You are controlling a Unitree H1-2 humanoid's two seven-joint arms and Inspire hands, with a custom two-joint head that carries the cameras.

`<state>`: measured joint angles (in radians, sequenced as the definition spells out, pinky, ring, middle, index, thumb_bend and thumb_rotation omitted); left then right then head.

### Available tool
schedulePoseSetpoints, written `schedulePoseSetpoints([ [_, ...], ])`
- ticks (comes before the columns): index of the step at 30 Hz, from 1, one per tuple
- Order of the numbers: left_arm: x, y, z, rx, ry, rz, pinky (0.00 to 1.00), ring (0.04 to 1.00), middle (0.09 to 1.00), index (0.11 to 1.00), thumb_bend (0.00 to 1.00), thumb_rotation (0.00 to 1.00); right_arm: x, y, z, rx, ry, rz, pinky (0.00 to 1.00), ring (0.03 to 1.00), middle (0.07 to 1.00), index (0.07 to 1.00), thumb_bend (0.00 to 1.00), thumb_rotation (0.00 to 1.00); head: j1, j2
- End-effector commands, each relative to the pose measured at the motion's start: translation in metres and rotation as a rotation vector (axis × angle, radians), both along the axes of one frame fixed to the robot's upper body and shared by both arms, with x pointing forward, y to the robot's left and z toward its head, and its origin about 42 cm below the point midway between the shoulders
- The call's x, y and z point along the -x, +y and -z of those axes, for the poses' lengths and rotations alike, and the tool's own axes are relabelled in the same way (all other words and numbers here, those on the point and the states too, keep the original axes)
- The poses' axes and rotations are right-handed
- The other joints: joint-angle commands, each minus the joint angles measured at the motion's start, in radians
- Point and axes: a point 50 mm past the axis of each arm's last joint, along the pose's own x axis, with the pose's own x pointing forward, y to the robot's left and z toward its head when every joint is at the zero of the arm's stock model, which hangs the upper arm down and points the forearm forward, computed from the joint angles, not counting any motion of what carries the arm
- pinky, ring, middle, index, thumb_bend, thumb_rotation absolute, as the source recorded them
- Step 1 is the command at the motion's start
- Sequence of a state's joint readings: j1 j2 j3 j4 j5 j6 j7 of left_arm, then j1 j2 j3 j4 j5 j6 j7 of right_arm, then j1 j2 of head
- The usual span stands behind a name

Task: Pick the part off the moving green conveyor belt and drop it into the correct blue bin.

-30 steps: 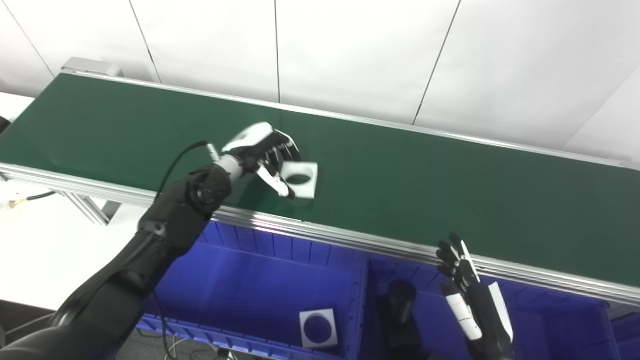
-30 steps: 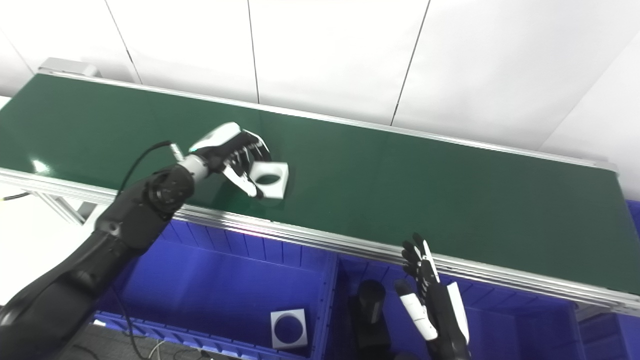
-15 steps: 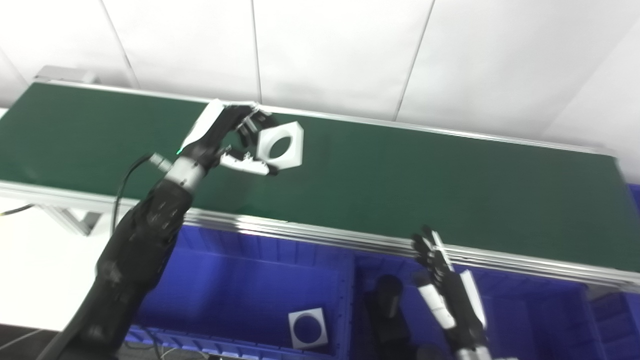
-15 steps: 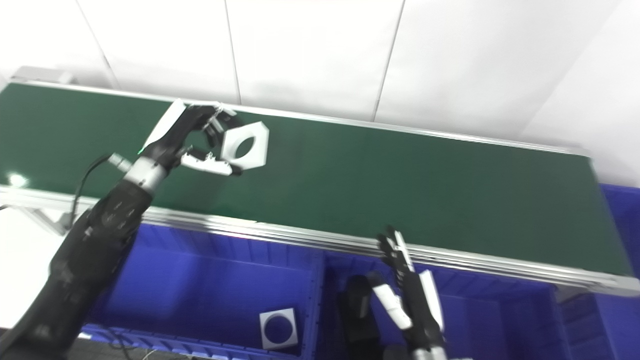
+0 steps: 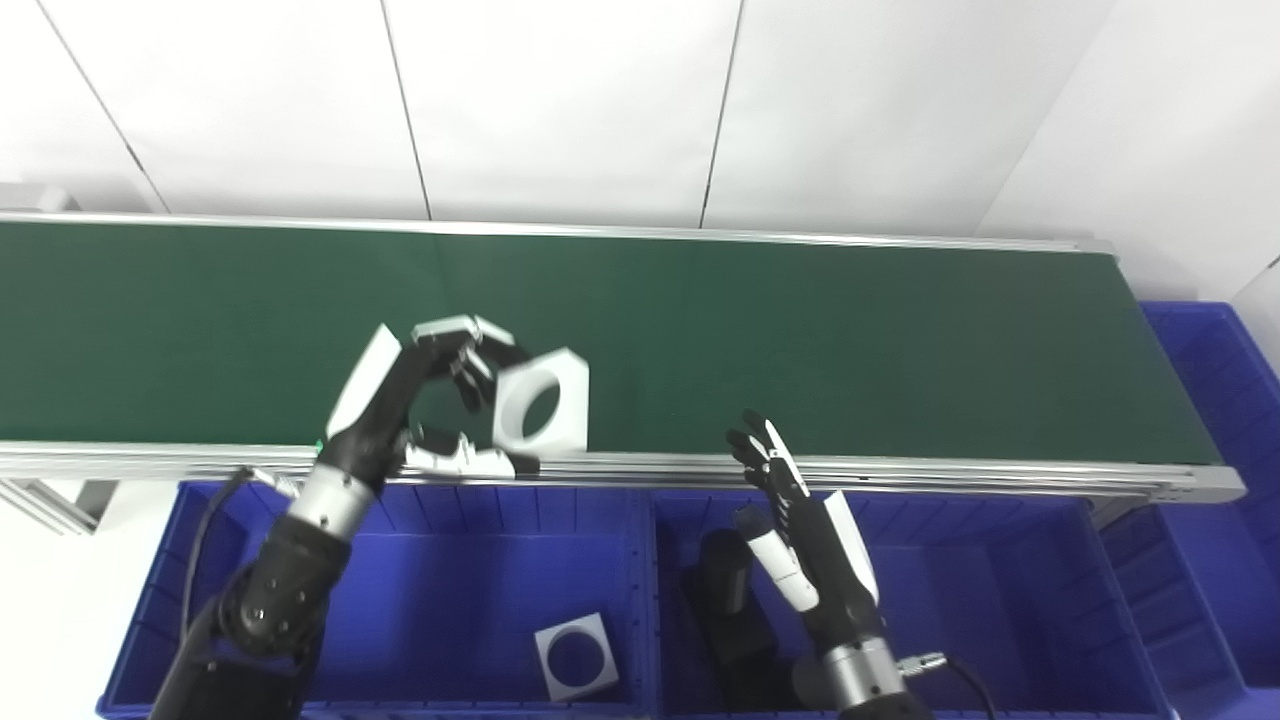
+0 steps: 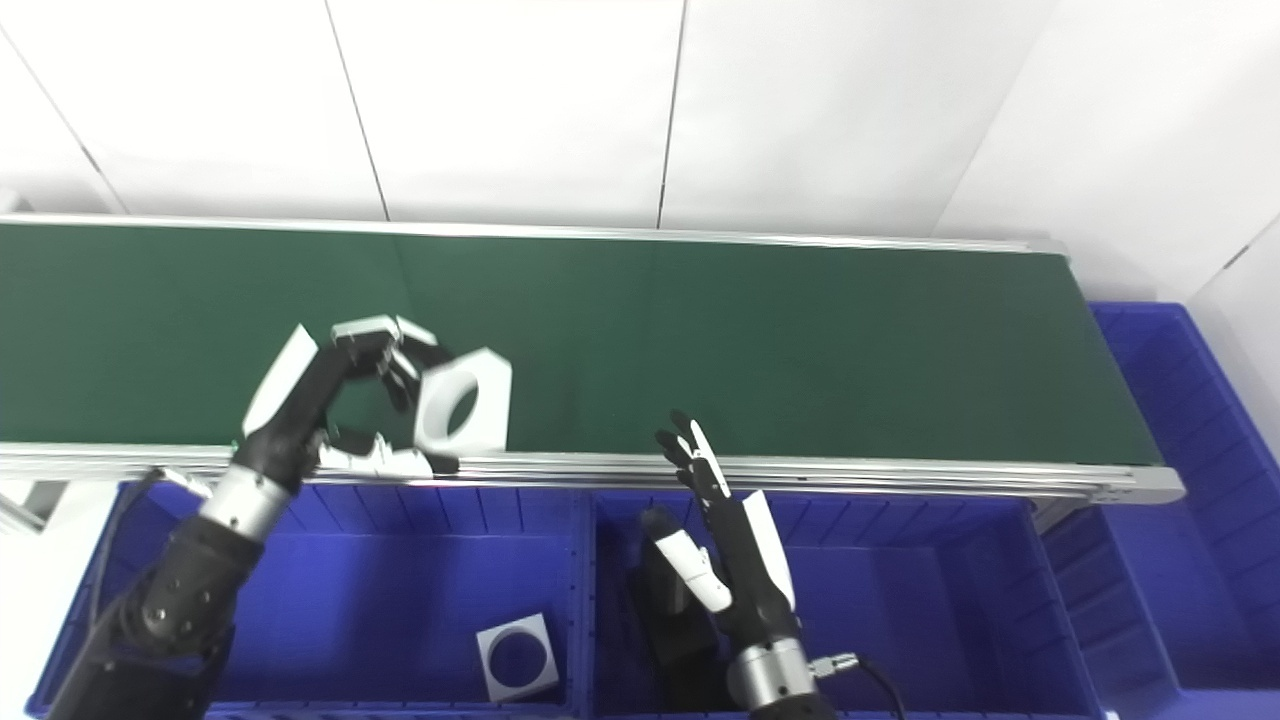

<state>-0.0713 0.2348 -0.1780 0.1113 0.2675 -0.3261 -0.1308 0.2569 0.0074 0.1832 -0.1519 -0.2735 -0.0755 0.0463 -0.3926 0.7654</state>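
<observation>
My left hand (image 5: 415,400) is shut on a white plate-like part with a round hole (image 5: 541,410), held tilted up above the near edge of the green conveyor belt (image 5: 800,330). It also shows in the right eye view (image 6: 462,413). My right hand (image 5: 800,530) is open and empty, fingers spread, over the middle blue bin (image 5: 950,600) just below the belt's near rail. The left blue bin (image 5: 450,590) lies under my left hand and holds a similar white square part with a hole (image 5: 574,657).
A black cylindrical part (image 5: 722,590) lies in the middle bin beside my right hand. Another blue bin (image 5: 1215,420) stands at the far right past the belt's end. A white panelled wall rises behind the belt.
My left hand has lifted the white part off the belt and brought it toward the near edge, over the left bin. The camera has shifted. My right hand stays open.
</observation>
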Motion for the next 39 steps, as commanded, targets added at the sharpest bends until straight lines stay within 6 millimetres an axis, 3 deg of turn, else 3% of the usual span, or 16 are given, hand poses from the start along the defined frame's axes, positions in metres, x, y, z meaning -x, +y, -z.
schedulePoseSetpoints([
  [1, 0.006, 0.003, -0.003, -0.023, -0.053, 0.036, 0.33, 0.395, 0.489, 0.52, 0.49, 0.0, -0.006, 0.005, -0.017, -0.014, -0.049, 0.005, 0.92, 0.937, 0.924, 0.989, 0.78, 0.97, -0.019, 0.017],
  [4, 0.015, 0.004, 0.006, -0.068, 0.009, 0.06, 0.32, 0.386, 0.475, 0.526, 0.49, 0.0, -0.007, 0.006, -0.019, -0.016, -0.049, 0.003, 0.93, 0.945, 0.929, 0.996, 0.75, 0.96, -0.035, 0.033],
  [9, 0.018, 0.005, 0.002, -0.182, 0.094, 0.12, 0.36, 0.402, 0.484, 0.523, 0.5, 0.0, -0.009, 0.008, -0.022, -0.016, -0.05, 0.012, 0.92, 0.934, 0.92, 0.988, 0.77, 0.95, -0.059, 0.038],
  [16, 0.022, -0.002, 0.0, -0.281, 0.236, 0.144, 0.3, 0.352, 0.454, 0.541, 0.49, 0.0, -0.005, 0.006, -0.027, -0.006, -0.054, 0.013, 0.92, 0.935, 0.918, 0.986, 0.76, 0.95, -0.038, 0.055],
  [20, 0.024, -0.008, -0.002, -0.353, 0.301, 0.142, 0.33, 0.365, 0.463, 0.546, 0.49, 0.0, -0.003, 0.005, -0.03, -0.007, -0.055, 0.015, 0.91, 0.931, 0.917, 0.982, 0.77, 0.96, -0.021, 0.058],
  [28, 0.027, -0.019, -0.002, -0.572, 0.396, 0.151, 0.53, 0.416, 0.509, 0.54, 0.5, 0.0, 0.001, 0.001, -0.034, 0.006, -0.056, 0.018, 0.92, 0.934, 0.918, 0.986, 0.78, 0.96, 0.006, 0.057],
  [30, 0.028, -0.023, 0.0, -0.63, 0.413, 0.147, 0.58, 0.61, 0.669, 0.507, 0.5, 0.04, 0.002, 0.0, -0.035, 0.013, -0.056, 0.018, 0.92, 0.936, 0.92, 0.988, 0.78, 0.96, 0.016, 0.057],
  [32, 0.029, -0.025, 0.001, -0.672, 0.449, 0.147, 0.67, 0.731, 0.772, 0.741, 0.57, 0.08, 0.003, -0.002, -0.035, 0.017, -0.057, 0.017, 0.93, 0.944, 0.92, 0.991, 0.77, 0.96, 0.024, 0.056],
  [34, 0.028, -0.027, 0.002, -0.714, 0.509, 0.155, 0.7, 0.763, 0.801, 0.784, 0.57, 0.1, 0.005, -0.003, -0.036, 0.018, -0.057, 0.018, 0.94, 0.947, 0.92, 0.991, 0.77, 0.96, 0.03, 0.058],
  [36, 0.028, -0.028, 0.002, -0.773, 0.569, 0.174, 0.74, 0.826, 0.867, 0.863, 0.6, 0.24, 0.006, -0.005, -0.036, 0.017, -0.058, 0.019, 0.97, 0.959, 0.921, 0.991, 0.77, 0.96, 0.033, 0.057],
  [38, 0.028, -0.029, 0.002, -0.812, 0.606, 0.196, 0.76, 0.918, 0.968, 0.972, 0.73, 0.43, 0.007, -0.006, -0.037, 0.019, -0.063, 0.018, 0.97, 0.956, 0.925, 0.995, 0.75, 0.96, 0.035, 0.055],
  [39, 0.028, -0.028, 0.001, -0.819, 0.616, 0.202, 0.76, 0.938, 0.984, 0.986, 0.77, 0.47, 0.008, -0.006, -0.038, 0.02, -0.066, 0.019, 0.97, 0.952, 0.925, 0.994, 0.74, 0.96, 0.036, 0.054],
])
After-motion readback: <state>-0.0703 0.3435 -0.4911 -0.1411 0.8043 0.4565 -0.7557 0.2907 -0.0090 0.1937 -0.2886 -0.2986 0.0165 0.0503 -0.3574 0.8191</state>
